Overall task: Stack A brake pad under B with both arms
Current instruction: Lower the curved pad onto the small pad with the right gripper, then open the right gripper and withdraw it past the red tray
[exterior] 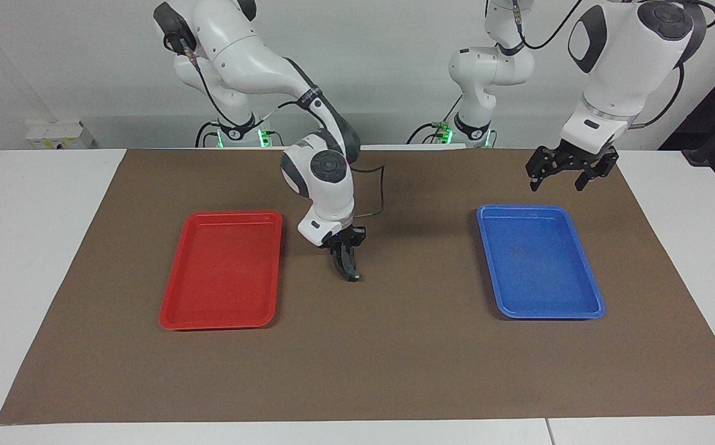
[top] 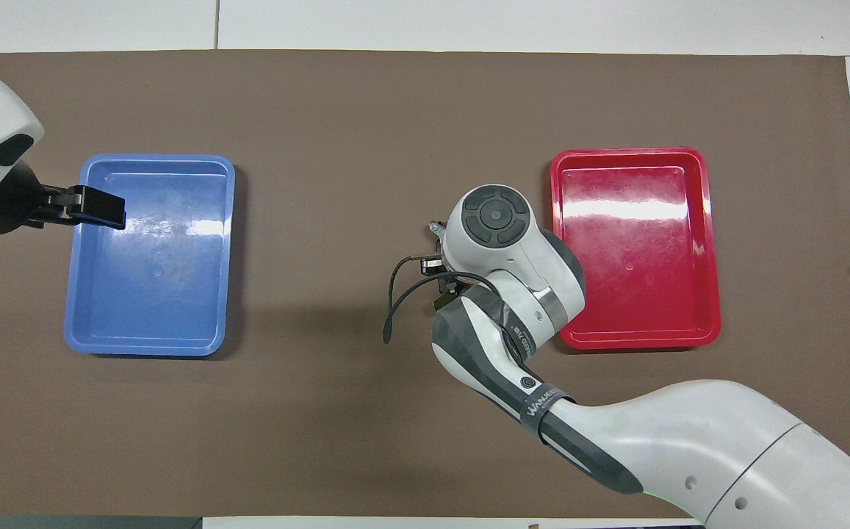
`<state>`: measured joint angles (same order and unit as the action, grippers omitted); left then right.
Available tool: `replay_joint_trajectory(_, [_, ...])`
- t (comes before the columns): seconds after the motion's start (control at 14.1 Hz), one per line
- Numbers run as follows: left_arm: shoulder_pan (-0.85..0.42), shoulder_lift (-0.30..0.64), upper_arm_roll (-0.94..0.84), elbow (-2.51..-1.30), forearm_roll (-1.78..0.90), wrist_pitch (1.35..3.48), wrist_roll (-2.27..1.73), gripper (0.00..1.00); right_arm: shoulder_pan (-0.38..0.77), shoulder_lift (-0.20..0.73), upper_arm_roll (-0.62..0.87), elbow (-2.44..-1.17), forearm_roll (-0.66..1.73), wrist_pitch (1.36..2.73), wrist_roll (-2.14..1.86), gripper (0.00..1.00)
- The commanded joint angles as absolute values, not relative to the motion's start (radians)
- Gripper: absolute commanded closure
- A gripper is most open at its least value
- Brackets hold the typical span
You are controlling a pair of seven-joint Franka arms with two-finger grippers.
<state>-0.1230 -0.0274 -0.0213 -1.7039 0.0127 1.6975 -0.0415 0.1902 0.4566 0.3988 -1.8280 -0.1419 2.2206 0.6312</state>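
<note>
My right gripper (exterior: 351, 272) points down and reaches the brown mat (exterior: 394, 346) between the red tray (exterior: 224, 315) and the blue tray (exterior: 539, 309). A small dark grey bit (exterior: 353, 277) shows at its tip; I cannot tell whether it is the A brake pad. In the overhead view the right arm's wrist (top: 494, 217) hides most of the gripper and of whatever lies under it. B is out of view. My left gripper (exterior: 559, 179) is open and empty, held up over the blue tray; it also shows in the overhead view (top: 94, 208).
The red tray (top: 698, 220) lies toward the right arm's end of the table and the blue tray (top: 153, 342) toward the left arm's end. Nothing lies in either tray. A black cable (top: 395, 301) loops off the right wrist.
</note>
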Motion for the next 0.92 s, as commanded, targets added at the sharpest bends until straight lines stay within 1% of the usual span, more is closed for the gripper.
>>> replay_joint_trajectory(0.0, [-0.123,-0.055,-0.017,-1.735,-0.002,1.700,-0.031,0.00,0.181,0.439,0.410,-1.856,-0.156,2.226,0.630,0.36])
replay_joint_trajectory(0.07, [-0.123,-0.054,-0.017,-1.735,-0.002,1.700,-0.031,0.00,0.187,0.433,0.410,-1.855,-0.156,2.224,0.630,0.00])
replay_joint_trajectory(0.21, [-0.123,-0.055,-0.017,-1.735,-0.002,1.700,-0.029,0.00,0.181,0.404,0.410,-1.839,-0.158,2.208,0.620,0.00])
replay_joint_trajectory(0.43, [-0.109,-0.054,-0.024,-1.736,-0.002,1.700,-0.028,0.00,0.163,0.350,0.397,-1.777,-0.158,2.107,0.600,0.00])
replay_joint_trajectory(0.71, [-0.060,-0.044,-0.075,-1.727,-0.002,1.700,-0.035,0.00,0.095,0.206,0.318,-1.761,-0.112,1.929,0.439,0.00])
replay_joint_trajectory(0.85, [-0.058,-0.048,-0.077,-1.730,-0.002,1.698,-0.034,0.00,0.089,0.146,0.231,-1.750,-0.055,1.847,0.336,0.00])
